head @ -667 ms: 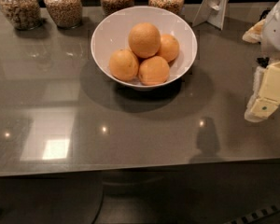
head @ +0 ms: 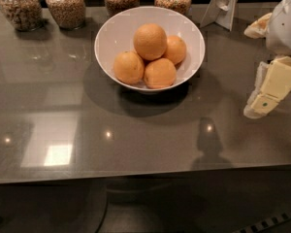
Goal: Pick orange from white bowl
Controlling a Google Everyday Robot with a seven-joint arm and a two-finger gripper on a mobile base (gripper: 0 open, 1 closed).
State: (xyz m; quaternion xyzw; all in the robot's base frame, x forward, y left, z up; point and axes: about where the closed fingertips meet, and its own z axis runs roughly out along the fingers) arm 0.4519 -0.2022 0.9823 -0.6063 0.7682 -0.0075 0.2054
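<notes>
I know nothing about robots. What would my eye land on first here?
A white bowl toward the back of the table holds four oranges, one piled on top. At the right edge the robot's cream hand hangs over the table, apart from the bowl. Four grain jars line the far edge.

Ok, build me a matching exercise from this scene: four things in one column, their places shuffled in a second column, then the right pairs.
Things
1. white bowl
2. topmost orange
3. glass jars
4. gripper

Places
a. in a row along the far edge of the table
b. off to the right, apart from the bowl
c. mid-table, toward the back
d. resting on three other oranges

Pairs: 1-c, 2-d, 3-a, 4-b
</notes>
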